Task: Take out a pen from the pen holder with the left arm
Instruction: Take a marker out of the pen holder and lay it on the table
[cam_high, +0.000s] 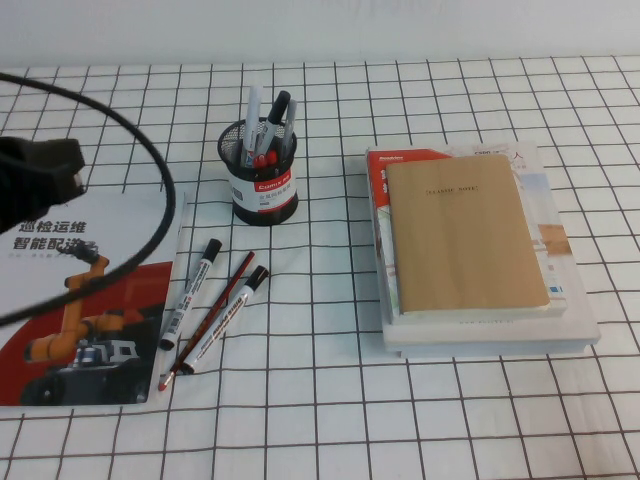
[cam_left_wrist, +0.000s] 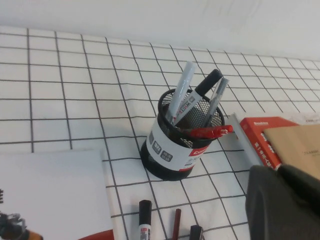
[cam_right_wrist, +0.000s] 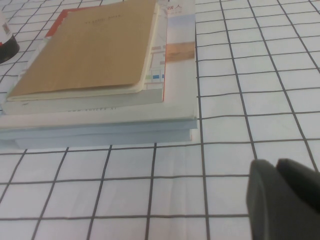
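Holder (cam_high: 262, 190): four pens (cam_left_wrist: 189, 87), left gripper (cam_left_wrist: 278, 172) near | loose: three | books (cam_right_wrist: 95, 50): right gripper (cam_right_wrist: 276, 167) | jaws together

A black mesh pen holder (cam_high: 262, 192), banded by a white and red label, is seen standing upright just left of the book stack (cam_high: 478, 250). Two grey pens (cam_left_wrist: 182, 85) and a black-capped marker (cam_left_wrist: 207, 82) are held leaning inside; a red pen (cam_left_wrist: 210, 131) is lodged low at the rim.
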